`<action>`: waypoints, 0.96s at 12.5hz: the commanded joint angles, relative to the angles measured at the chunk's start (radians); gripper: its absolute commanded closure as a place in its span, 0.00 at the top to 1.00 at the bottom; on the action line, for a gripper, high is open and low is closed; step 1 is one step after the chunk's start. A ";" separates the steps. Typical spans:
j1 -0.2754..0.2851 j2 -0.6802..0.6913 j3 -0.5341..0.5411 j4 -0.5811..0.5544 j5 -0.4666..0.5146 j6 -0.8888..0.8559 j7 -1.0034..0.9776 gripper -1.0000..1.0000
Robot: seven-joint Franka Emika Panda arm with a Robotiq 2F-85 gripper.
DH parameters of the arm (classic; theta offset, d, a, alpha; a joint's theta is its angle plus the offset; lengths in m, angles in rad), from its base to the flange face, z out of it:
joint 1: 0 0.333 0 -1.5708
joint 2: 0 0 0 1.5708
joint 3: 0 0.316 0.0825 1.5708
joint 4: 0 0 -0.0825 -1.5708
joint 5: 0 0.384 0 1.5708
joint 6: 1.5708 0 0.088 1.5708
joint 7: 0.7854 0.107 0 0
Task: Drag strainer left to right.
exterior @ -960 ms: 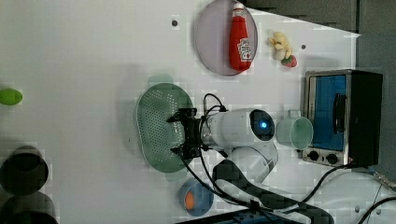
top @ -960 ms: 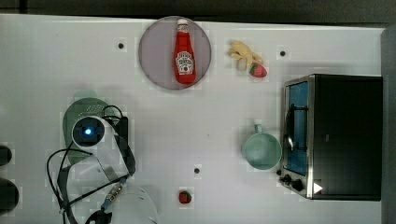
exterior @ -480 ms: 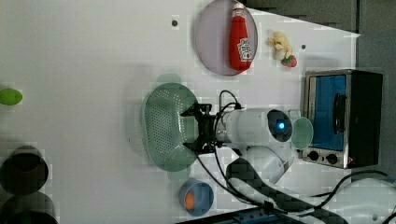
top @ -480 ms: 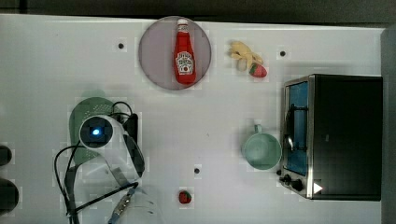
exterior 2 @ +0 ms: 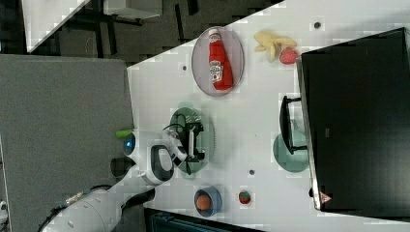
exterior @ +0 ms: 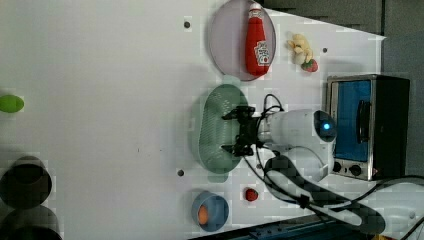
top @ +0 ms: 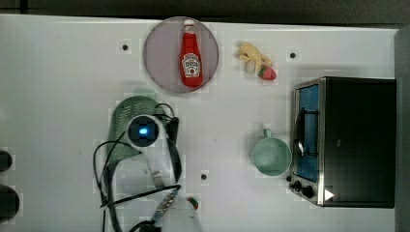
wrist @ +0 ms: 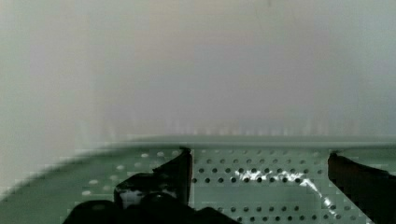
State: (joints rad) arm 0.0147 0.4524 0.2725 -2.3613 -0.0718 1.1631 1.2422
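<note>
The strainer (top: 122, 126) is a pale mint-green oval colander lying left of centre on the white table in the top view, with the arm's wrist partly over it. In the left view my gripper (exterior: 233, 131) reaches down into the strainer (exterior: 212, 130), open, its black fingers (exterior: 232, 115) spread inside the bowl. The wrist view shows the perforated strainer (wrist: 280, 196) floor between the two fingers (wrist: 168, 179) of my gripper (wrist: 259, 158), with the rim just ahead. The right view shows my gripper (exterior 2: 196, 140) inside the strainer (exterior 2: 210, 137).
A mint-green mug (top: 270, 155) stands beside a toaster oven (top: 348, 140) on the top view's right. A ketchup bottle (top: 191, 53) lies on a grey plate; bananas and a strawberry (top: 256, 60) lie nearby. A blue bowl (exterior: 210, 212) and dark cups (exterior: 25, 182) sit near the table edge.
The arm and the strainer have slid together toward the top view's right over the last second. The fingers have stayed open inside the bowl.
</note>
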 commanded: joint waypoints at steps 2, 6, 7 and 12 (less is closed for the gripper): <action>-0.067 -0.052 -0.036 -0.023 -0.016 -0.016 -0.184 1.00; -0.095 -0.067 -0.106 -0.035 -0.016 -0.016 -0.292 1.00; -0.099 -0.070 -0.127 -0.037 -0.016 -0.019 -0.317 1.00; -0.106 -0.074 -0.222 -0.040 -0.016 -0.006 -0.416 1.00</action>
State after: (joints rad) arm -0.0676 0.3970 0.0545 -2.3965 -0.0995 1.1709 0.9058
